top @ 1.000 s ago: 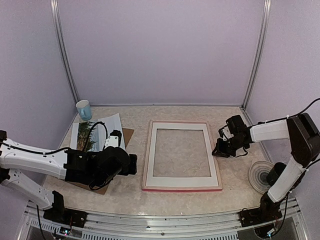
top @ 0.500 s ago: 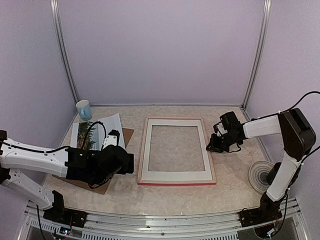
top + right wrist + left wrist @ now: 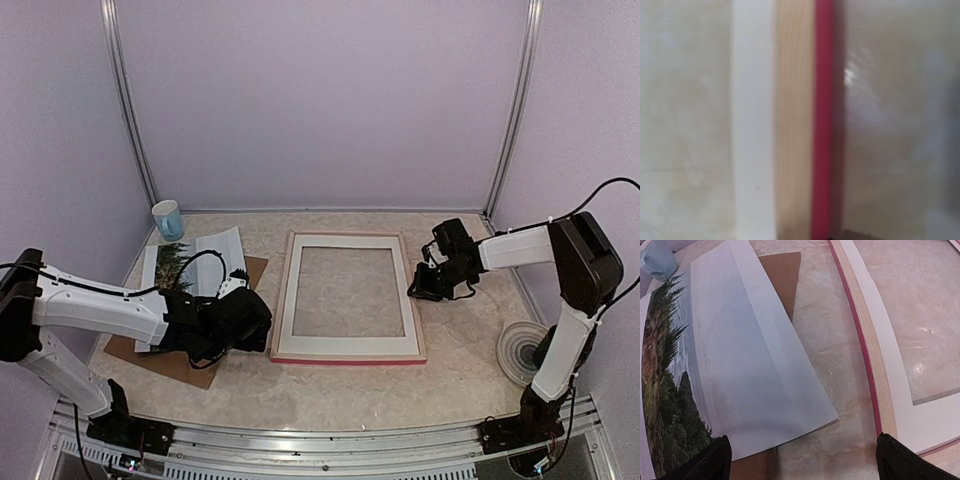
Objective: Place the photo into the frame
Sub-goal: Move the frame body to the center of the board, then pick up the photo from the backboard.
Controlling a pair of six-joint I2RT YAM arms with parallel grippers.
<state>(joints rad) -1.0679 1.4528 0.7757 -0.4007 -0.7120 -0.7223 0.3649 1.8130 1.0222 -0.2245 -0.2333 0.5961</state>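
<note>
jaws: your left pair spread wide, your right pair unreadable.

your left gripper (image 3: 255,325) hangs low over the table (image 3: 350,400), its fingertips (image 3: 705,460) far apart with nothing between them, in the gap between the photo (image 3: 172,268) and the frame (image 3: 345,358). the photo lies flat on the left side, partly over the brown backing board (image 3: 170,362), apart from the frame, with a pale blue cup (image 3: 168,220) just past its far corner. the frame lies flat mid-table, wood side up, pink showing along its edges, the white mat (image 3: 345,344) set inside it. your right gripper (image 3: 418,290) sits at the frame's right rail (its wrist view is only a blur of mat, wood and pink edge), so you cannot tell whether it pinches the rail or merely rests against it.
</note>
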